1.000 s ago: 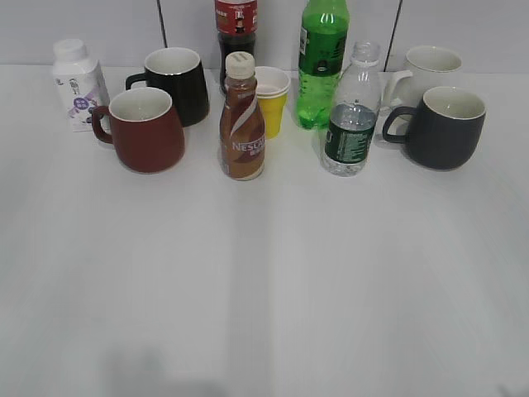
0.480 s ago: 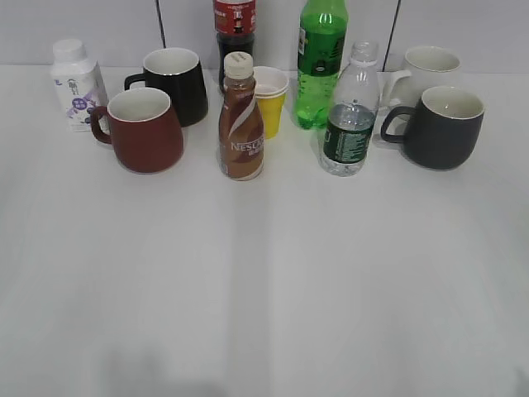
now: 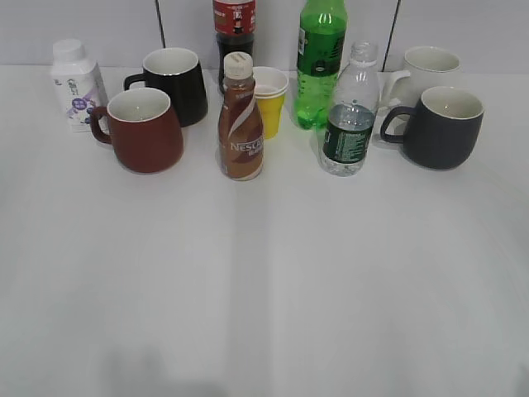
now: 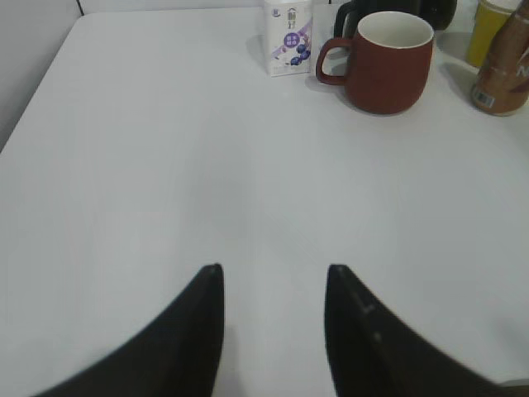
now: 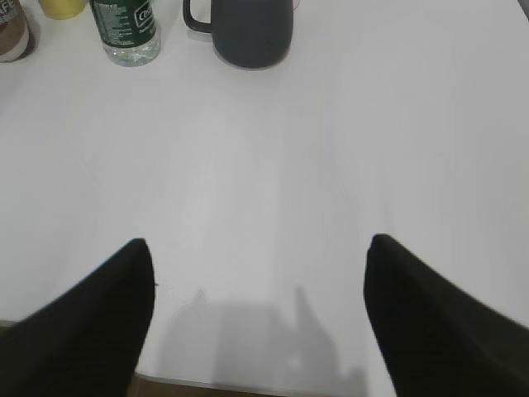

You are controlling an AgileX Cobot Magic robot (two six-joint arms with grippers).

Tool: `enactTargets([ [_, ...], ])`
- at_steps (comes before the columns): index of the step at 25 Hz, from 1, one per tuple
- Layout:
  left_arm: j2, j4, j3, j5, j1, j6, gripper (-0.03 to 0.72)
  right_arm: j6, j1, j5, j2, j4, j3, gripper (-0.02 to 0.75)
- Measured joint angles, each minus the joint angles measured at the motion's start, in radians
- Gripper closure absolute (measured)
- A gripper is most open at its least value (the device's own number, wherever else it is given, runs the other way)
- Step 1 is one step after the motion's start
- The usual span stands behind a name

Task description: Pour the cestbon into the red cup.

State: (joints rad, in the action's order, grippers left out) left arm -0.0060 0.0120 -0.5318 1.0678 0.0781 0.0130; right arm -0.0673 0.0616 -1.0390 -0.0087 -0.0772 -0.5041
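Nothing's poured yet — your left hand (image 4: 273, 322) hangs part-open and empty, the red cup (image 4: 388, 62) well ahead to its right. Your right hand (image 5: 260, 318) gapes wide, the cestbon (image 5: 126, 31) upright, far ahead-left — untouched.

Left gripper (image 4: 273, 277) matte black, tapered pointed fingers, right gripper (image 5: 260, 248) likewise black, broader

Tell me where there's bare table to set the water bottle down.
The whole near half of the table is bare, in front of the red cup, Nescafe bottle and cestbon. The back row is crowded; gaps there are narrow.
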Motion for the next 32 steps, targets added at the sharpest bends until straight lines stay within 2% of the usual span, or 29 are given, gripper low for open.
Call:
enactTargets([
  [10, 0.0, -0.003, 0.0, 0.0, -0.003, 0.0, 0.379, 0.001, -0.004, 0.0, 0.0, 0.0, 0.0, 0.145],
  [16, 0.0, -0.012, 0.0, 0.0, -0.02, 0.0, 0.379, 0.001, -0.052, 0.0, -0.001, 0.0, 0.0, 0.145],
  [32, 0.0, -0.012, 0.0, 0.0, -0.02, 0.0, 0.379, 0.001, -0.054, 0.0, -0.001, 0.0, 0.0, 0.145],
])
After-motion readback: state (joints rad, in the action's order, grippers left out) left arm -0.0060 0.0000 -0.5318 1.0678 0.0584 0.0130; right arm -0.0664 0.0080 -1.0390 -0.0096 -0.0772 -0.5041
